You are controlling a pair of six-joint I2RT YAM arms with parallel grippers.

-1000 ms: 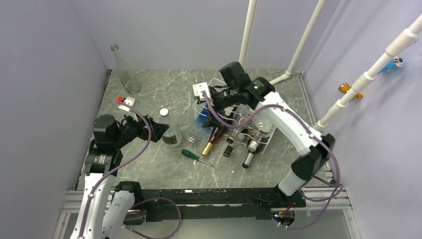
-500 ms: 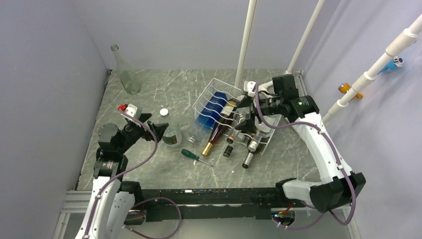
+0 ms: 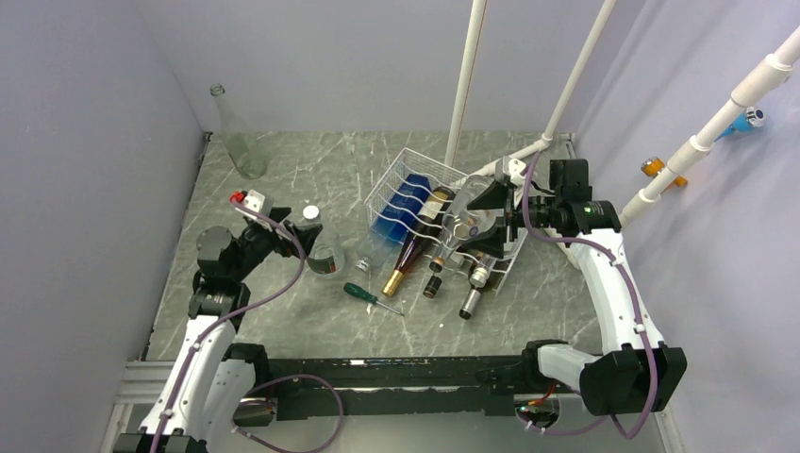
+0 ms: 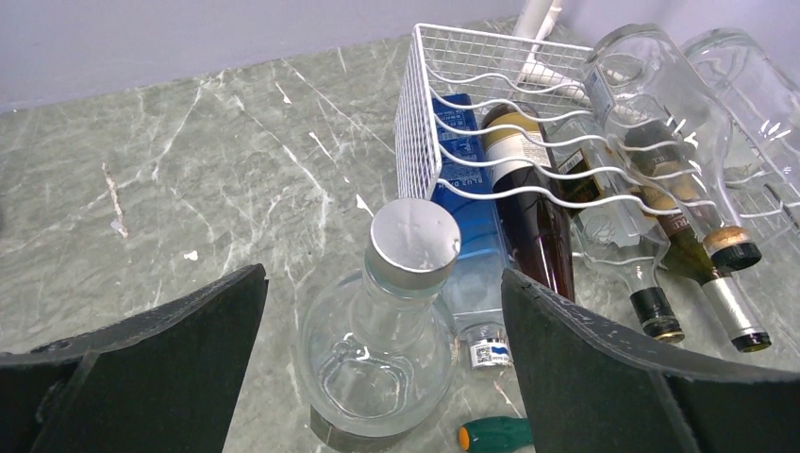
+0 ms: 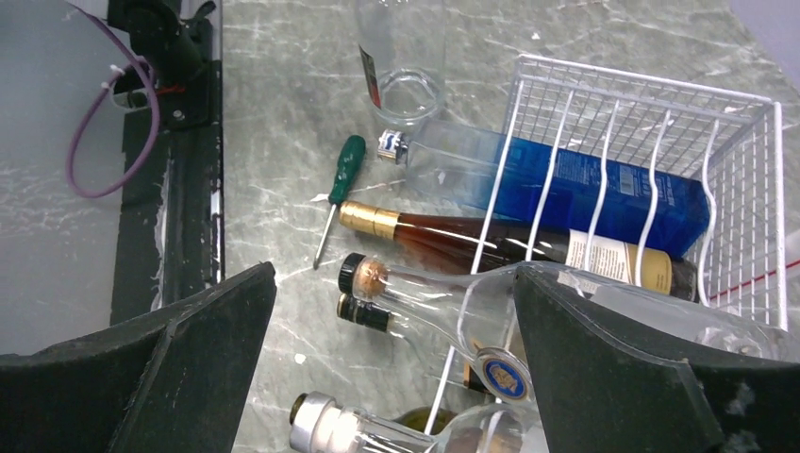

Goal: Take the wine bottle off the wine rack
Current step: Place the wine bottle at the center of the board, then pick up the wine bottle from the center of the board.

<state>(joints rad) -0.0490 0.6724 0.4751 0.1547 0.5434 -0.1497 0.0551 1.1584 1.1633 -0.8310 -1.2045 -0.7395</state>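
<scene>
Step in hand: approach. The wine rack (image 3: 389, 184) sits right of centre on the tabletop. The dark wine bottle (image 3: 408, 257) lies in it, gold-foiled neck projecting past the near edge. Your right tool (image 3: 476, 222) hovers over the rack's right side, jaws wide, holding nothing. Your left tool (image 3: 298, 240), also wide and empty, faces a round flask (image 3: 325, 260). Next, probably bring the right tool around the clear bottle beneath it.
</scene>
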